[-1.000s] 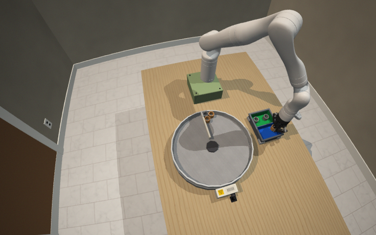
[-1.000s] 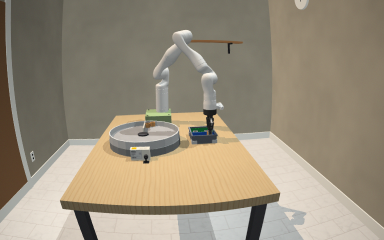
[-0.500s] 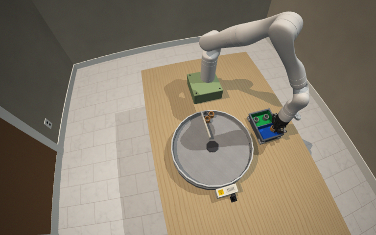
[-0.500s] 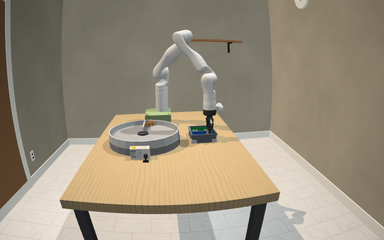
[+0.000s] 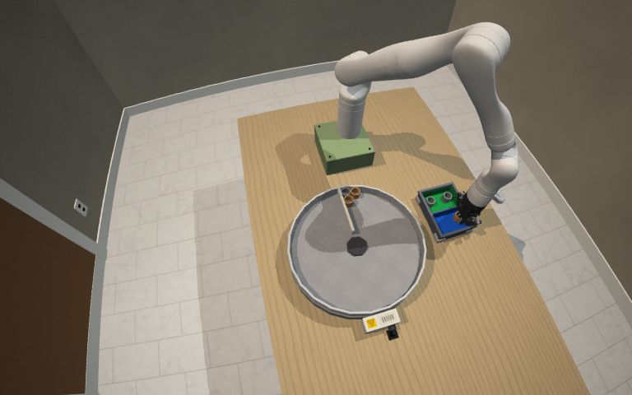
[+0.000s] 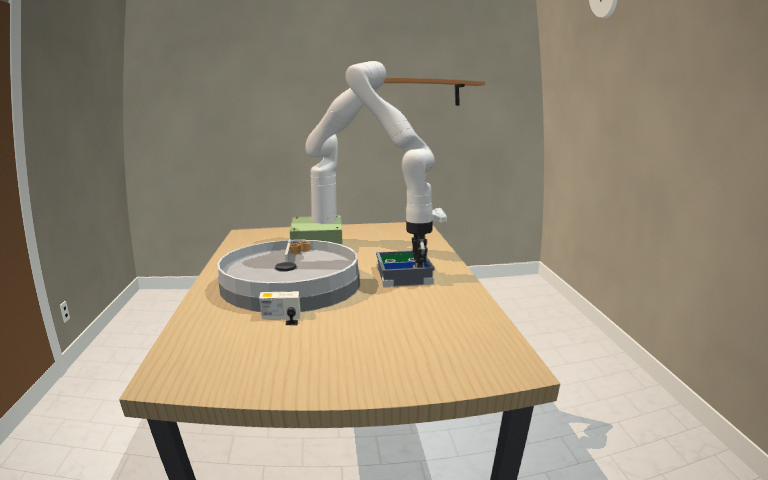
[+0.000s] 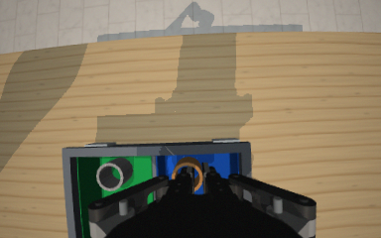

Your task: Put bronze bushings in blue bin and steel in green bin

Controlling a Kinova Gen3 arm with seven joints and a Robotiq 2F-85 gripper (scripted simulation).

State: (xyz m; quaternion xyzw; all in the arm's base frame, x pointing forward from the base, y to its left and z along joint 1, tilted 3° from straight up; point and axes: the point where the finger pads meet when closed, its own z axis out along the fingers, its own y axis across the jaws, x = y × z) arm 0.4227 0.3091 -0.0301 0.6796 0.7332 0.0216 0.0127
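Bronze bushing [image 7: 188, 175] over blue bin [image 7: 225, 164]
Pinched in nearly closed tool [image 7: 197, 179], low inside the compartment.

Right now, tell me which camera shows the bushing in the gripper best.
The wrist view: the bronze bushing shows as a full ring pinched in the gripper, over the blue bin. The top view shows only an orange speck beside the fingers. In the exterior view the gripper hides it.
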